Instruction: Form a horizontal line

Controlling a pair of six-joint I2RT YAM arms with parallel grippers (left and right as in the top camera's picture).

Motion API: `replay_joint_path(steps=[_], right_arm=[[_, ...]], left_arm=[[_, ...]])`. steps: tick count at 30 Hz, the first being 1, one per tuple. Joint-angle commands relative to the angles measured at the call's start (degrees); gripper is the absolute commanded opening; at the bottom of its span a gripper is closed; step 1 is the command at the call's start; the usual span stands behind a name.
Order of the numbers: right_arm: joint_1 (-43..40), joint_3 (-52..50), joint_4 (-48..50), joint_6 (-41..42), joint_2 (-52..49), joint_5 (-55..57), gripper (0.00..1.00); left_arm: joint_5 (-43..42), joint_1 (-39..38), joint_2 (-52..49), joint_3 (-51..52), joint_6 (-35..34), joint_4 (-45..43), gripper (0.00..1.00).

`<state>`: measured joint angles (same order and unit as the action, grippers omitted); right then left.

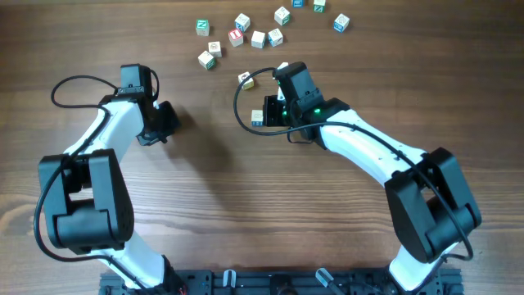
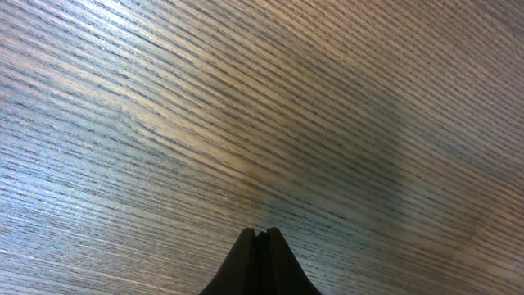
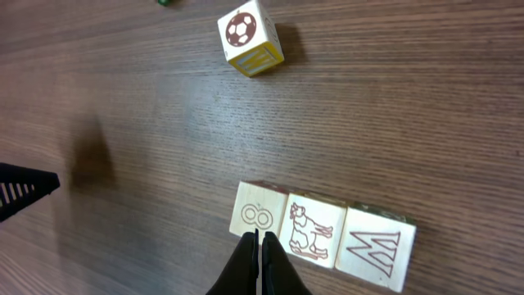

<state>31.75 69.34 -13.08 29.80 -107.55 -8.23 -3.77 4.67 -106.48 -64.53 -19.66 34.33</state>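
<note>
The horizontal line of three pale letter cubes (image 3: pixel 311 229) lies edge to edge in the right wrist view, showing an "8", an animal and an "M". My right gripper (image 3: pixel 258 236) is shut and empty, its tips over the near edge of the "8" cube (image 3: pixel 260 211). In the overhead view the right gripper (image 1: pixel 274 113) covers most of the row; one cube with a blue mark (image 1: pixel 259 117) shows beside it. My left gripper (image 1: pixel 168 121) is shut and empty over bare table, well left of the row; its tips (image 2: pixel 260 233) show only wood.
A loose cube with a ball picture and yellow side (image 3: pixel 250 37) sits just beyond the row, also in the overhead view (image 1: pixel 246 79). Several loose letter cubes (image 1: pixel 259 38) are scattered at the far edge. A black part (image 3: pixel 20 190) shows at the left edge.
</note>
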Motion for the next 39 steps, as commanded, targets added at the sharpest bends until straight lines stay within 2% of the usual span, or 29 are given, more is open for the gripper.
replay_joint_path(steps=[1,10,16,19,21,30,34,39], right_arm=[[0.13,-0.17,0.26,0.55,-2.54,1.03,0.05],[-0.26,3.41,-1.31,-0.76,-2.34,3.28,0.05],[-2.56,7.58,-9.51,0.61,-1.31,10.19,0.05],[-6.16,6.75,-14.19,4.96,-2.36,10.12,0.04],[-7.82,6.64,-15.78,4.85,-3.10,9.35,0.05],[-9.11,6.67,-14.91,1.29,-5.38,6.69,0.05],[-10.25,6.71,-15.65,1.75,-2.12,7.91,0.05],[-12.09,6.71,-18.25,0.42,7.32,12.48,0.05]], left_arm=[[-0.70,0.15,1.49,0.46,-0.31,-0.24,0.04],[-0.70,0.17,1.49,0.46,-0.31,-0.15,0.04],[-0.70,0.17,1.49,0.46,-0.31,-0.17,0.04],[-0.70,0.17,1.49,0.46,-0.31,-0.17,0.04],[-0.70,0.17,1.49,0.46,-0.31,-0.20,0.04],[-0.59,0.17,1.49,0.46,-0.31,0.02,0.04],[1.31,0.22,3.52,0.46,-0.28,1.09,0.04],[1.90,0.00,12.61,0.46,0.22,3.78,0.04]])
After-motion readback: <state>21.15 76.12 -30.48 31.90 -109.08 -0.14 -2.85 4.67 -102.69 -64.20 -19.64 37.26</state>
